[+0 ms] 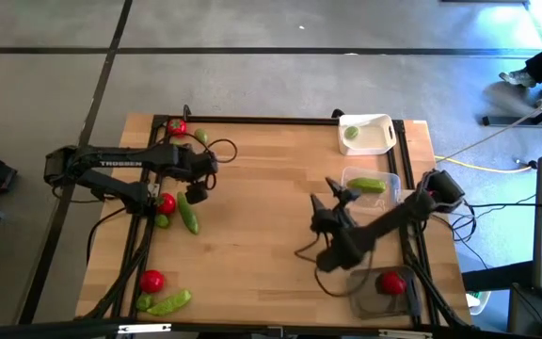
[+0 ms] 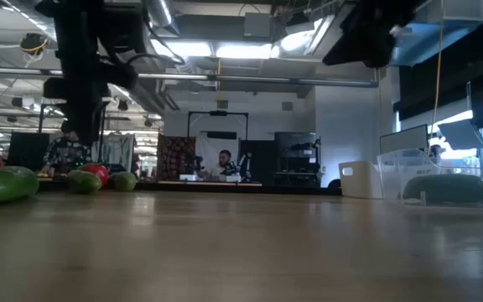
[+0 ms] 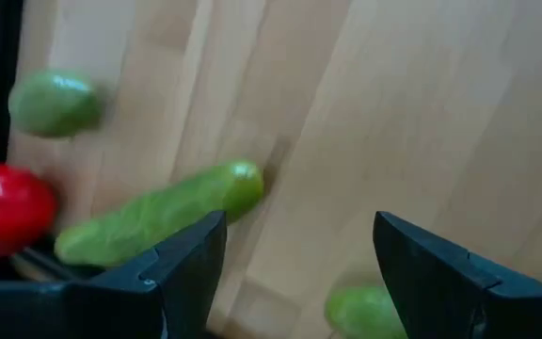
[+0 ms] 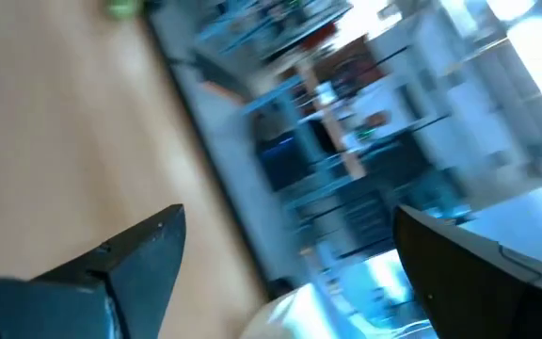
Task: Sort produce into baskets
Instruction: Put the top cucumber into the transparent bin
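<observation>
My left gripper (image 1: 196,191) is open above the table's left side, over a green pod (image 1: 188,215), a red tomato (image 1: 166,202) and a small green piece (image 1: 162,220). In the left wrist view (image 3: 299,231) the pod (image 3: 158,217) lies beyond one finger, and another green piece (image 3: 365,311) shows low between the fingers. My right gripper (image 1: 334,200) is open and empty, raised beside the clear basket (image 1: 392,179), which holds a pod (image 1: 366,185). The white basket (image 1: 384,141) holds a lime (image 1: 351,133). The dark grey basket (image 1: 365,299) holds a tomato (image 1: 390,282).
More produce lies on the table: a tomato (image 1: 177,127) and a lime (image 1: 200,137) at the far left, and a tomato (image 1: 151,280), a pod (image 1: 169,302) and a lime (image 1: 144,301) at the near left. The table's middle (image 1: 262,217) is bare wood. People sit in the room behind (image 2: 225,164).
</observation>
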`<action>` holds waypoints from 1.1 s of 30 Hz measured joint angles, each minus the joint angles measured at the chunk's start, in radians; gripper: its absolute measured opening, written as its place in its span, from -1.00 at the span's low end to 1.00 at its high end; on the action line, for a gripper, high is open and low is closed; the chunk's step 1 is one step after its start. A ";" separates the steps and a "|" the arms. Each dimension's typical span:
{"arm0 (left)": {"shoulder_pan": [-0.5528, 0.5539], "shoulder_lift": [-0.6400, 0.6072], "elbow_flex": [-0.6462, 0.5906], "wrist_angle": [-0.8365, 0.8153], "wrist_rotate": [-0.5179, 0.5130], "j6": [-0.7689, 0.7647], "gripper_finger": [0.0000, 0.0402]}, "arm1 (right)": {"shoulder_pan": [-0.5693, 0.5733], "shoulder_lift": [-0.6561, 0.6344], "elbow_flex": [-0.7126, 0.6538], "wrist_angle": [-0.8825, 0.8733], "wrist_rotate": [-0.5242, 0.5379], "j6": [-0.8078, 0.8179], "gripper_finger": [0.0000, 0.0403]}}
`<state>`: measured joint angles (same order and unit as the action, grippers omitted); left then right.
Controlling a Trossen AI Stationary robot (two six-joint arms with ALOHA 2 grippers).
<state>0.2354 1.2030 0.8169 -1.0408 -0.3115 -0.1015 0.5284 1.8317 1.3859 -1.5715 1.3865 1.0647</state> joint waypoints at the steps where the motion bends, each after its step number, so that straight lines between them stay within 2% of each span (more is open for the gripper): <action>1: 0.003 0.000 0.000 -0.016 0.000 0.005 0.32 | -0.020 0.000 -0.012 0.000 0.034 0.000 0.78; 4: 0.012 0.000 -0.011 -0.049 -0.001 0.034 0.32 | -0.073 0.000 -0.022 0.000 0.104 -0.007 0.78; 9: 0.032 0.002 -0.038 -0.070 -0.027 0.058 0.32 | -0.128 -0.038 -0.023 0.001 0.129 -0.068 0.78; 17: 0.051 0.036 -0.058 -0.057 -0.046 0.059 0.32 | -0.178 -0.096 -0.022 0.000 0.019 0.009 0.78; 23: 0.084 0.117 -0.058 -0.027 -0.080 0.236 0.32 | -0.175 -0.095 -0.022 0.001 -0.049 0.004 0.78; 27: 0.121 0.193 -0.058 -0.015 -0.159 0.345 0.32 | -0.175 -0.095 -0.022 0.004 -0.069 0.033 0.78; 30: 0.149 0.239 -0.058 0.029 -0.214 0.399 0.32 | -0.176 -0.094 -0.022 0.035 -0.069 0.031 0.78; 33: 0.176 0.281 -0.058 0.064 -0.218 0.467 0.32 | -0.176 -0.093 -0.022 0.037 -0.053 0.030 0.78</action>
<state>0.4110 1.4836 0.7586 -0.9768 -0.5290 0.3659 0.3527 1.7382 1.3636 -1.5344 1.3330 1.0951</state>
